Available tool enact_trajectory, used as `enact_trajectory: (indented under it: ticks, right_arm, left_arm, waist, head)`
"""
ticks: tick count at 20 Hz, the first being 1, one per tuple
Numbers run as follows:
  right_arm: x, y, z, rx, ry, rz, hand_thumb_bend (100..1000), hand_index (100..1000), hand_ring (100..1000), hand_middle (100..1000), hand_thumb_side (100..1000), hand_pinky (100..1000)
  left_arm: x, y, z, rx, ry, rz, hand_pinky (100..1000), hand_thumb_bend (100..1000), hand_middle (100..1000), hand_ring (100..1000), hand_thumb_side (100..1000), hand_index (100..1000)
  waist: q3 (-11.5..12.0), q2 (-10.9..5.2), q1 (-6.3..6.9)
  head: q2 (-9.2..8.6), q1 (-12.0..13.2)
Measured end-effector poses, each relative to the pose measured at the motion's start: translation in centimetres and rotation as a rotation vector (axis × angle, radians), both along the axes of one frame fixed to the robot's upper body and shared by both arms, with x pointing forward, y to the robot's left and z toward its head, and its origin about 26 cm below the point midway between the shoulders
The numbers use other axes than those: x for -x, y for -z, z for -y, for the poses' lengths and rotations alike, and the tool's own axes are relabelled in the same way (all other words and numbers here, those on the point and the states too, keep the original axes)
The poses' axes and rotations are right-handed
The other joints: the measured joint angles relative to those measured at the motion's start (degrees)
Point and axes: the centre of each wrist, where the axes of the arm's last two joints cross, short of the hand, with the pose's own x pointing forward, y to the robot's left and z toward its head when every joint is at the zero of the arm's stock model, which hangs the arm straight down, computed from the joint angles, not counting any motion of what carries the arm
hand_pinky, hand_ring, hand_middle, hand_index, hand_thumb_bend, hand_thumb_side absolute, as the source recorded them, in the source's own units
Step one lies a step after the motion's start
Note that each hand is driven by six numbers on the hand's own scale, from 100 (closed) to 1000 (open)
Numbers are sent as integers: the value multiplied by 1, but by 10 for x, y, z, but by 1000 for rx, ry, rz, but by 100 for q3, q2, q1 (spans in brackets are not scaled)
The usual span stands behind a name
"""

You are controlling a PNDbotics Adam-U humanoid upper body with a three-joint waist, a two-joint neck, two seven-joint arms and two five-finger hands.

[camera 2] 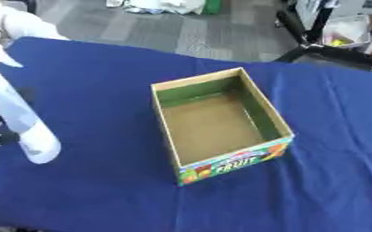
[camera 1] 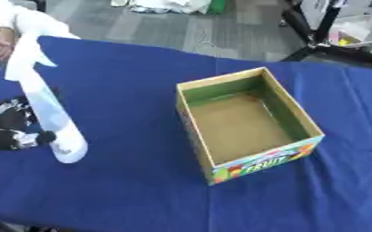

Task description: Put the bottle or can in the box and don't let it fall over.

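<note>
A matt blue cloth (camera 1: 141,190) covers the table, smooth with faint creases. On it the box (camera 1: 245,124) looks like cardboard inside, green-walled with a brown floor, dull and unglazed, with a printed, slightly glossy paper face on its near wall. Left of the box, a pale bottle (camera 1: 50,113) seems to be translucent plastic, though blur hides its finish. Beside the bottle, the left hand (camera 1: 14,131) looks black, hard and faintly shiny.

Head-height stereo pair above box (camera 1: 249,124)
</note>
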Motion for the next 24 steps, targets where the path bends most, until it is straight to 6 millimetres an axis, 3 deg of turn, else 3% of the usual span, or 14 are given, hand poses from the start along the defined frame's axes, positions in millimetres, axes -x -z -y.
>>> enact_trajectory:
  ticks: [3,11,14,15,17,20,24]
  right_arm:
    - [0,0,-1,1,-4,-2,100,1000,1000,1000,534,1000]
    - [-1,1,-2,-1,-8,-5,100,1000,1000,1000,535,1000]
    - [-1,0,-2,-1,-10,-4,100,1000,1000,1000,534,1000]
    - [-1,0,-2,0,-10,-5,100,1000,1000,1000,534,1000]
    - [-1,0,-2,0,-11,-5,100,1000,1000,1000,535,1000]
    - [-1,0,-2,0,-12,-6,100,1000,1000,1000,535,1000]
    - [-1,-1,-2,1,-14,-5,100,1000,1000,1000,534,1000]
  left_arm:
    - [-3,3,4,5,9,-13,985,601,1000,1000,100,769]
    - [-8,9,10,37,-10,-33,932,443,1000,1000,100,695]
    - [-11,12,12,49,-34,-33,849,222,1000,1000,100,592]
    - [-12,13,13,54,-39,-34,836,195,1000,1000,100,570]
    - [-13,14,15,61,-48,-25,824,191,1000,1000,100,537]
    - [-13,14,17,59,-62,1,794,135,1000,1000,100,379]
    - [-16,10,20,40,-67,39,748,100,1000,1000,100,238]
  waist:
    - [-7,5,-1]
    - [-22,7,-1]
    - [-39,8,-1]
    - [-43,10,-1]
    - [-45,20,-1]
    - [-45,24,-1]
    - [-49,27,-1]
  head:
    - [-9,4]
    - [-29,17]
    - [-31,32]
    - [-31,37]
    - [-31,45]
    - [-31,45]
    - [-31,45]
